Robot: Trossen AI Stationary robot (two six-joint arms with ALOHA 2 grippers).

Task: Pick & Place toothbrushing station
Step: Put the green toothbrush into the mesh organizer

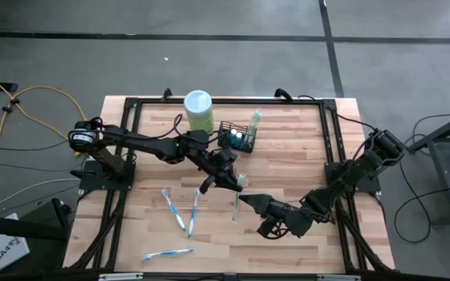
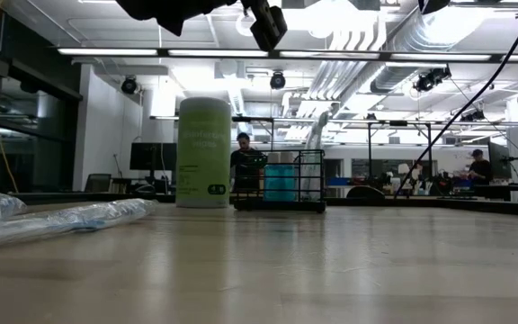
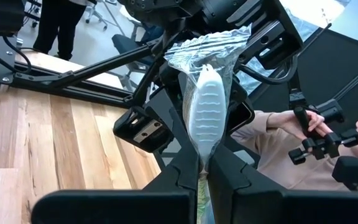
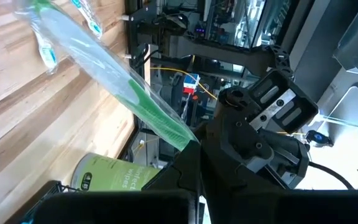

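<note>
Left claw above table centre, pinching the end of a plastic-wrapped toothbrush. Right claw just beside it, pinching the same green-handled wrapped toothbrush. Three more wrapped toothbrushes lie flat on the left side of the table, well apart from the toothbrushing station. Station: black wire-mesh caddy, upright at the far edge, something teal inside, one brush standing in it. Pale green canister just beside it.

A lab: ceiling ducts, monitors, concrete floor
</note>
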